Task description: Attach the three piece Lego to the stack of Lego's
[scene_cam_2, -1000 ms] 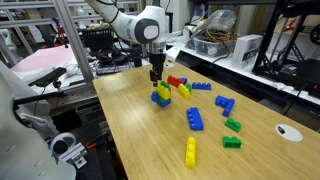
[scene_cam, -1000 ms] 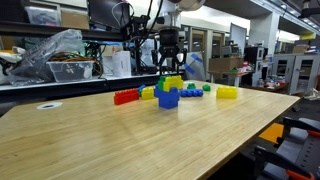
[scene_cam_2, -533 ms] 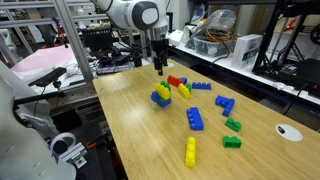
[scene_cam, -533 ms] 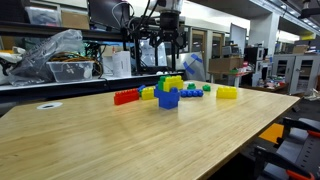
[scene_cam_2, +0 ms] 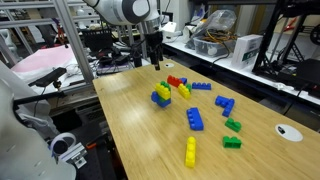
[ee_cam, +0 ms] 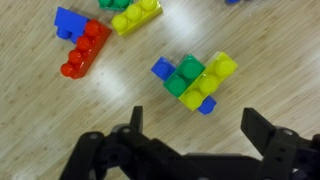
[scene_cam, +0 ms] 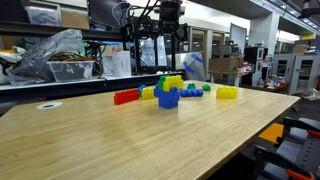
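The stack of Lego's (ee_cam: 185, 80) is a blue pile with a green brick on top. It stands on the wooden table and shows in both exterior views (scene_cam: 169, 93) (scene_cam_2: 161, 96). The three piece Lego (ee_cam: 215, 72) is bright yellow and sits on top of the stack, right beside the green brick. My gripper (ee_cam: 200, 125) is open and empty. It hangs well above the stack in both exterior views (scene_cam: 168, 40) (scene_cam_2: 153, 60) and touches nothing.
A red row of bricks (ee_cam: 85, 48) (scene_cam: 125, 96) with a blue brick at its end lies near the stack, with a yellow brick (ee_cam: 135, 18) beside it. Loose blue (scene_cam_2: 195, 118), green (scene_cam_2: 232, 125) and yellow (scene_cam_2: 190, 152) bricks are scattered over the table (scene_cam_2: 140, 140).
My gripper has risen straight up from the stack with its jaws open. The yellow piece has stayed on the stack.
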You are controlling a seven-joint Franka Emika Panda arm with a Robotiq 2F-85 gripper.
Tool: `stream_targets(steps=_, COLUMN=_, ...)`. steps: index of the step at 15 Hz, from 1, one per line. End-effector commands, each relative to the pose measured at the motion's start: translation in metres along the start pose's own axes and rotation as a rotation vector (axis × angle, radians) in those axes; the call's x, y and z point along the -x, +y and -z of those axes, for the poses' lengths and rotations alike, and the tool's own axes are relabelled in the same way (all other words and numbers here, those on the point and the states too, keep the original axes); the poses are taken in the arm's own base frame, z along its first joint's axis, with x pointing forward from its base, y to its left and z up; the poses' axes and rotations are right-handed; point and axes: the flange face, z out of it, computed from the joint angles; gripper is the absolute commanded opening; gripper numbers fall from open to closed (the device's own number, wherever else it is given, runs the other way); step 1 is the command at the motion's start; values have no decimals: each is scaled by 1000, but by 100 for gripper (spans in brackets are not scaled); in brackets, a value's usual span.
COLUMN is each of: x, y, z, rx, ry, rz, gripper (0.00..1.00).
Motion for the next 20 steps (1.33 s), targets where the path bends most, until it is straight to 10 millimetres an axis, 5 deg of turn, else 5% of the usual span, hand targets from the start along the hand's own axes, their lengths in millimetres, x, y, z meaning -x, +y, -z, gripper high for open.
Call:
stream_targets(steps=1, x=-1, y=-12, z=12, rx=25, ry=-7, rz=62, gripper=100)
stream_targets(steps=7, x=32, y=-37, z=17, rx=-4, ry=-16, rz=-125, gripper=100)
stream_targets(steps=11, x=46, y=-59, z=0, rx=-9, ry=-3, rz=-242, gripper=100)
stream_targets(steps=16, x=-15, y=-91, z=-66, rx=12, ry=-18, rz=-323, gripper=100)
stream_targets(steps=17, x=0, y=-84, z=-58, rx=-30, ry=9, rz=-303, gripper=100)
stream_targets(steps=20, x=-18, y=-89, z=-71, rx=-5, ry=-3, rz=-318, gripper=100)
